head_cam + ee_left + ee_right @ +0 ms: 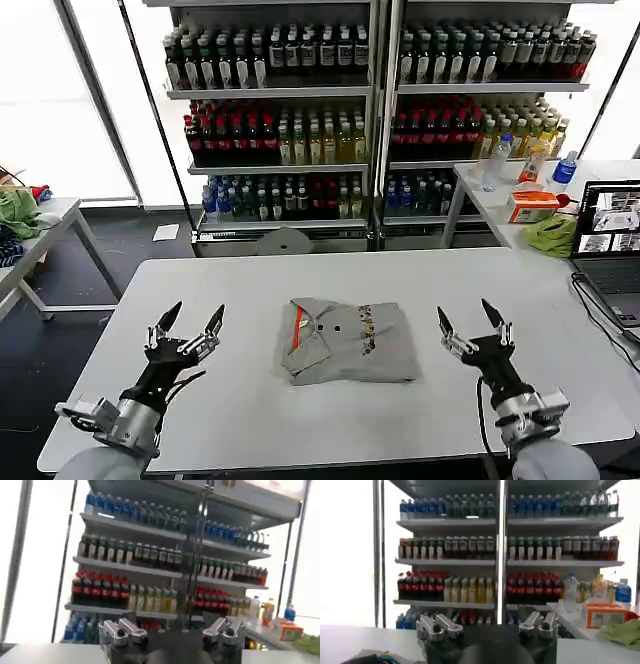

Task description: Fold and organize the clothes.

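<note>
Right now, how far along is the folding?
Done, it seems: the grey shirt lies folded into a compact rectangle mid-table, collar and print showing. In hand: nothing; the left gripper and right gripper are open, flanking it. Left: perhaps squaring its rumpled front edge.

Shirt (347, 340) soft matt grey cloth; table (250, 410) smooth matt white.

You see each end effector, left (192, 318) and right (468, 317), with pointed black fingers, silver screwed brackets, black cabled wrists, grey forearms.
</note>
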